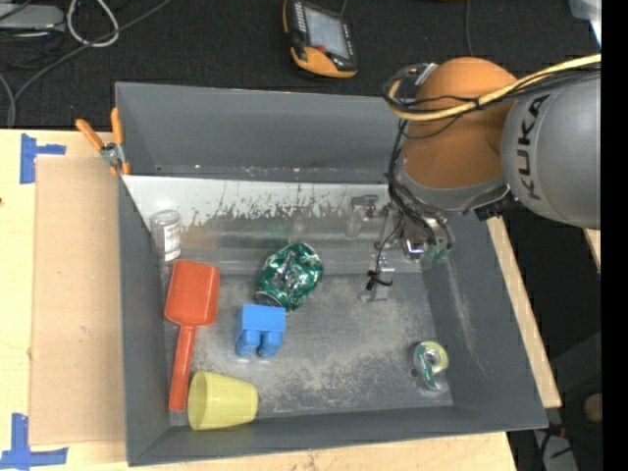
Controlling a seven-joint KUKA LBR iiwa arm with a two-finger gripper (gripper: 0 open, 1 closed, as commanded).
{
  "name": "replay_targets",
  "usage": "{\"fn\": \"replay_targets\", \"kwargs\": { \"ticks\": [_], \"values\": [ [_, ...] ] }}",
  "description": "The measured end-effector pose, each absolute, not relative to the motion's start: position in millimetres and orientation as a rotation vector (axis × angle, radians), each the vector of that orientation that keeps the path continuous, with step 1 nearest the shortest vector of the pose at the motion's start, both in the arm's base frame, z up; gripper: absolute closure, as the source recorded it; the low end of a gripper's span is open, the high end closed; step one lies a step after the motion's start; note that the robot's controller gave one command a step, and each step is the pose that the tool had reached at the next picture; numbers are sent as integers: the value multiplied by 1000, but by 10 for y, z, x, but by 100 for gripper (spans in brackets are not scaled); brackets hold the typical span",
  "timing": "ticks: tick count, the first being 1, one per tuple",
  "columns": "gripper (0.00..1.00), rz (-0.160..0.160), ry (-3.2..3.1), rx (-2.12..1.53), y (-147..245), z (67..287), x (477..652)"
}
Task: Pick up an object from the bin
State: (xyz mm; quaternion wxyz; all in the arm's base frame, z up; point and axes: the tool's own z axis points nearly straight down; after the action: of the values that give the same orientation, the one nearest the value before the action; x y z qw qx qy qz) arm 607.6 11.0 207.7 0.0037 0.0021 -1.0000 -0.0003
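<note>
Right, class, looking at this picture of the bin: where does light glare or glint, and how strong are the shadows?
Camera view: a bright glare band runs along the foot of the far wall of the bin; camera view: the crumpled green wrapper glints in white speckles; camera view: shadows are soft, with only a faint one beside the blue block.

orange scoop (191,297), blue block (260,329), yellow cup (221,400), green-white crumpled packet (289,273), grey bin (245,130).
</note>
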Motion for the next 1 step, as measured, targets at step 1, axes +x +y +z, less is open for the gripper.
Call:
{"fn": "replay_targets", "kwargs": {
  "ticks": [1],
  "values": [
    [0,-1,-3141,6,110,2127,6086]
  ]
}}
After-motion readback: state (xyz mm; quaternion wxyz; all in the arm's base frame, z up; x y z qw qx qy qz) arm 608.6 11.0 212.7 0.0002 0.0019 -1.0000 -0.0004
